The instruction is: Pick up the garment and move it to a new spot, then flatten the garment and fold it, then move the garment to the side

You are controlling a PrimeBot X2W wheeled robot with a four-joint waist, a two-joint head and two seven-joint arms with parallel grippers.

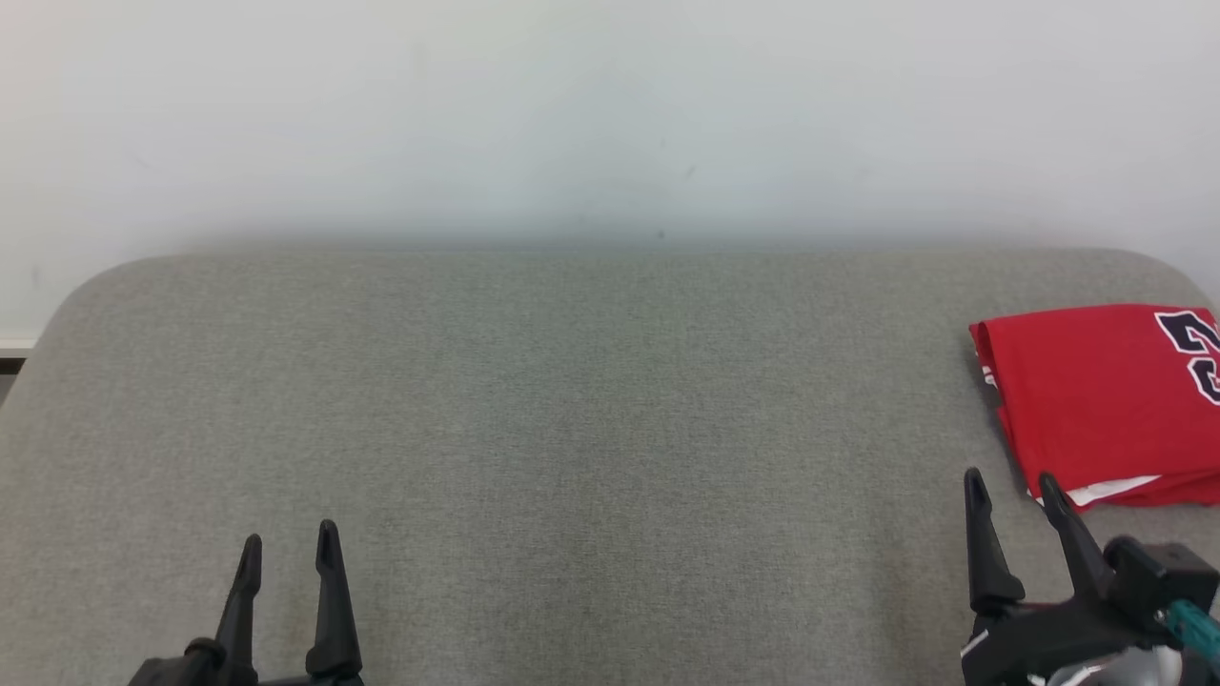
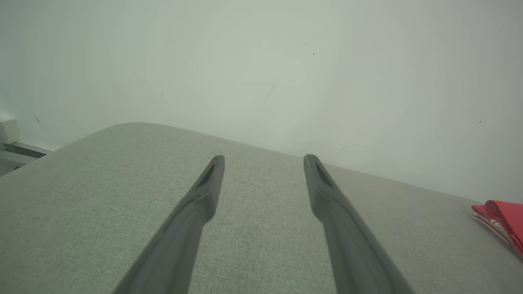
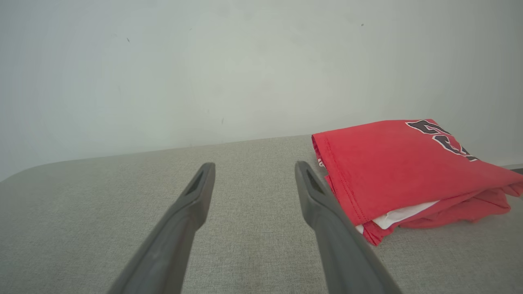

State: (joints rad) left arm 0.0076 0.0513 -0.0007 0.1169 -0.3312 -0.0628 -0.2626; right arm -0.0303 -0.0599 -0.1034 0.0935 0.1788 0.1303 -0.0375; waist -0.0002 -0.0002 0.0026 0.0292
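The garment [image 1: 1096, 391], a red jersey with dark white-outlined numerals and a white layer peeking from its fold, lies folded at the far right of the grey padded table [image 1: 572, 400]. Its near left corner sits just beyond my right gripper [image 1: 1012, 481], which is open and holds nothing. In the right wrist view the garment [image 3: 392, 167] lies right of my open right gripper [image 3: 254, 167], close beside the right finger. My left gripper [image 1: 288, 534] stands open and empty at the lower left, far from the shirt. The left wrist view shows the garment [image 2: 504, 220] as a red edge at far right, beyond my left gripper [image 2: 263, 157].
A pale wall [image 1: 610, 114] rises right behind the table's rounded back edge. The table's rounded left corner [image 1: 105, 286] drops off to a strip of floor and skirting.
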